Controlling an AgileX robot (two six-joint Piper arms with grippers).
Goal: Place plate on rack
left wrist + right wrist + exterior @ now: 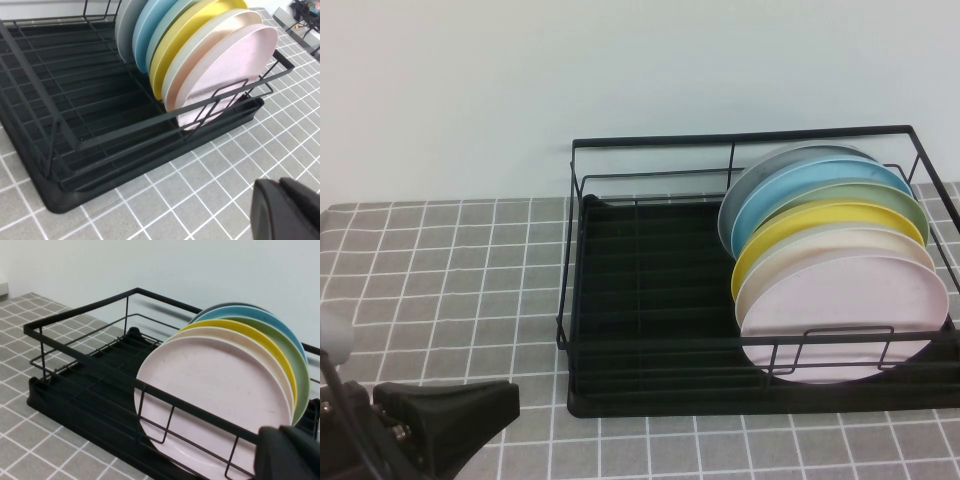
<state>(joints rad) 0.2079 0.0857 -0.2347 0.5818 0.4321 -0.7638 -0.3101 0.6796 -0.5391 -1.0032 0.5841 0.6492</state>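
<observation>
The pale pink plate point(845, 310) stands on edge in the black wire rack point(620, 262), frontmost in a row of several plates, leaning against the off-white one. It also shows in the left wrist view point(225, 70) and the right wrist view point(210, 395). My left gripper point(508, 400) is shut and empty, low over the table in front of the rack's left corner; it also shows in its wrist view point(280, 184). My right gripper point(277, 432) is shut and empty, close to the rack's front rail by the pink plate. It is out of the high view.
Behind the pink plate stand off-white point(860, 246), yellow point(810, 222), green point(880, 195), blue point(820, 180) and grey plates. The rack's left half point(75, 90) holds nothing. A grey checked cloth point(440, 270) covers the table. A pale wall is behind.
</observation>
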